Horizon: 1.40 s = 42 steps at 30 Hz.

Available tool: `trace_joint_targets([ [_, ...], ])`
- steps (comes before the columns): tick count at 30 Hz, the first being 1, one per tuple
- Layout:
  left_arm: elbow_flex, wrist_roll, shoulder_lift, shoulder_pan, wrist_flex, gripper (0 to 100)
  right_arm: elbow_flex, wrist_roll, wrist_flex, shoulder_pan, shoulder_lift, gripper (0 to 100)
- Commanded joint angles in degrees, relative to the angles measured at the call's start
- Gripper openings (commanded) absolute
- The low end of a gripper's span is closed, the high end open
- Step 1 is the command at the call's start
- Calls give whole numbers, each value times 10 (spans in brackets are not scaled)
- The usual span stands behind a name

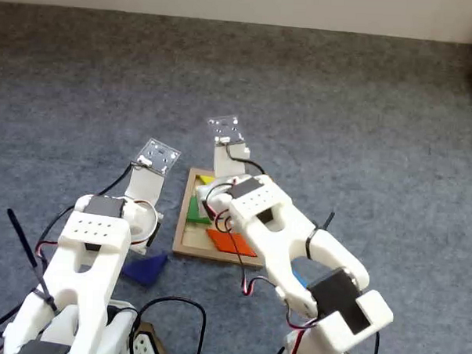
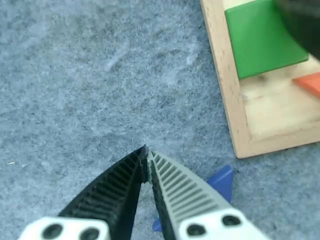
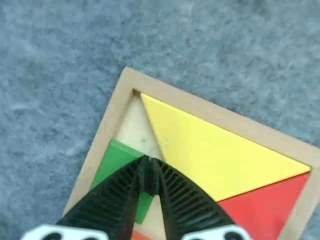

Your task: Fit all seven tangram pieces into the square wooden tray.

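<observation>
Carpet (image 1: 364, 112) mottled grey-blue. Tray (image 3: 107, 125) pale tan wood, its floor a lighter cream. Yellow piece (image 3: 210, 155) bright and plain; red piece (image 3: 265, 205) plain; green piece (image 2: 260, 40) mid green; orange piece (image 1: 231, 242) vivid; blue piece (image 1: 146, 269) dark royal blue. Arms (image 1: 91, 257) white with black blocks, red and black wires. Left gripper (image 2: 146, 154): one black ribbed finger (image 2: 115, 187), one pale grey ribbed. Right gripper (image 3: 148, 162): both fingers black, ribbed.
</observation>
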Motion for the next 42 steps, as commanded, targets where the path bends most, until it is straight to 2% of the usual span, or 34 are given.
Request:
trace_joint_targets([
  [1, 0, 1, -15, -8, -7, 8, -22, 5, 0, 18, 1, 3],
  [11, 0, 1, -15, -8, -7, 8, -28, 3, -5, 0, -55, 3],
  [16, 0, 1, -15, -8, -7, 8, -44, 3, -47, -15, -33, 3],
  [24, 0, 1, -15, -8, -7, 8, -44, 4, -44, -27, 19, 3],
  [32, 0, 1, -15, -8, -7, 8, -51, 3, 100, 2, 15, 3],
  [42, 0, 1, -15, -8, -7, 8, -65, 2, 108, -15, -113, 3],
])
